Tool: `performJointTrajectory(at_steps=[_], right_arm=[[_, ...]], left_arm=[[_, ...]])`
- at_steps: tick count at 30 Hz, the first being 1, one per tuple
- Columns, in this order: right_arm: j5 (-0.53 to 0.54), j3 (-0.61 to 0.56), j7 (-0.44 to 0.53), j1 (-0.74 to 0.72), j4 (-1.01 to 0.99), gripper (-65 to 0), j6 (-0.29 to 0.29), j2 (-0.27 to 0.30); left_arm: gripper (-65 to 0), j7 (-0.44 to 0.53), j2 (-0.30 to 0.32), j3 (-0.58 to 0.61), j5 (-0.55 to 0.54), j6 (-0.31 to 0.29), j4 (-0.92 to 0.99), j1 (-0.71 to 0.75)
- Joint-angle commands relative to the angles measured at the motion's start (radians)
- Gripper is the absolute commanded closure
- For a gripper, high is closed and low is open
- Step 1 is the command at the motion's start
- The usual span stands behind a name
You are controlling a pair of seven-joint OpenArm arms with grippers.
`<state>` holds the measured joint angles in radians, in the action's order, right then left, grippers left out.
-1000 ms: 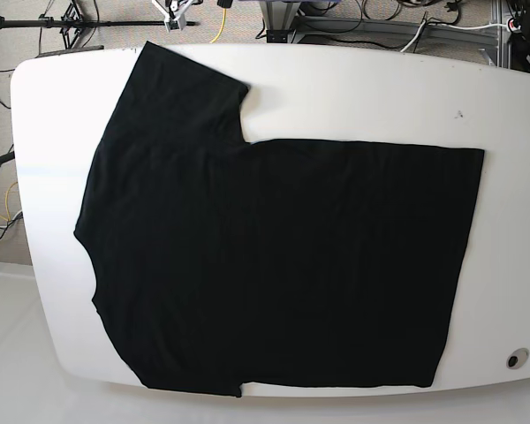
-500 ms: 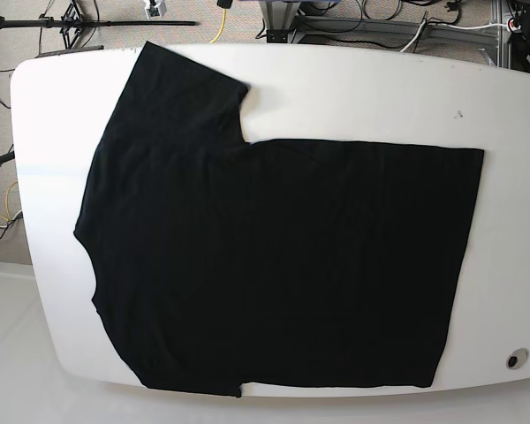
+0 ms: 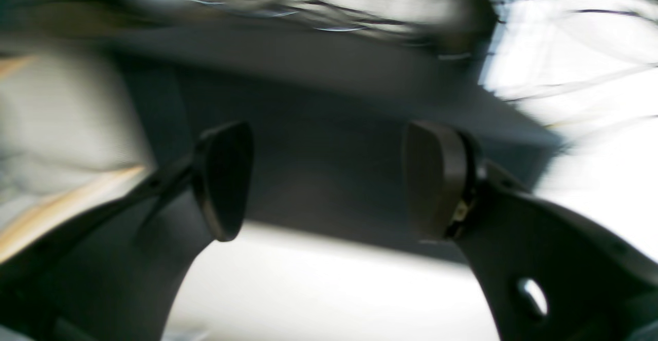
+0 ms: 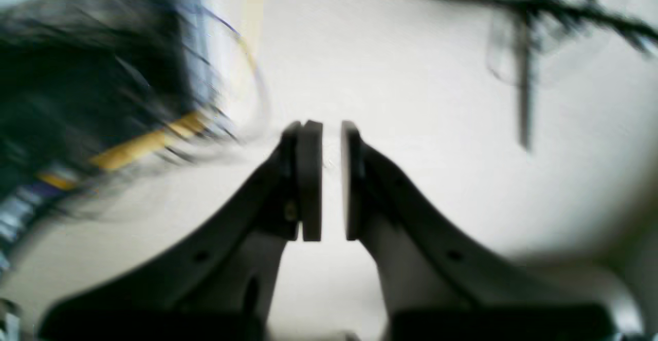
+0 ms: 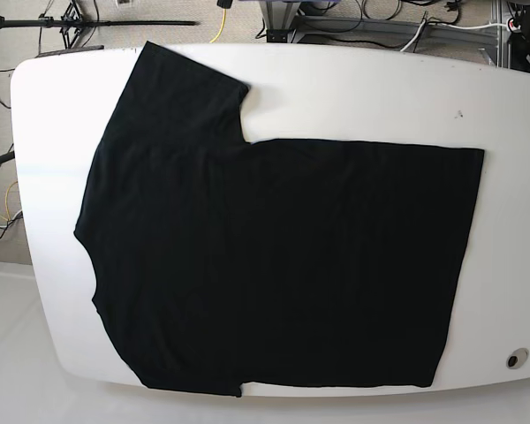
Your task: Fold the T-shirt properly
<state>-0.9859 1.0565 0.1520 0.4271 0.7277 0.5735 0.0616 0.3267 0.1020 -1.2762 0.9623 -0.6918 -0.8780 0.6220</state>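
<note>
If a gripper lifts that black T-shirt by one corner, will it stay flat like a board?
Probably not. The T-shirt lies limp and flat against the white table, so it likely droops and bunches. Spread this wide, the rest would probably drag along the tabletop.

The T-shirt [image 5: 274, 256] is plain black with no print, and the tabletop [image 5: 353, 88] under it is plain glossy white. Both tools are black: the left tool [image 3: 329, 181] with dark matte pads, the right tool [image 4: 326, 181] likewise.

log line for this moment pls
T-shirt: flat on table, unfolded | left claw: open, empty | right claw: nearly shut, empty
</note>
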Motion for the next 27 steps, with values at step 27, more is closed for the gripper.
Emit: performJointTrajectory(at_steps=[27], right_arm=[[0.523, -0.121, -0.072, 0.336, 0.501, -15.5, 0.012, 0.014]], left_arm=[[-46.6, 0.052, -0.01, 0.205, -0.11, -0.006, -0.411, 0.253]])
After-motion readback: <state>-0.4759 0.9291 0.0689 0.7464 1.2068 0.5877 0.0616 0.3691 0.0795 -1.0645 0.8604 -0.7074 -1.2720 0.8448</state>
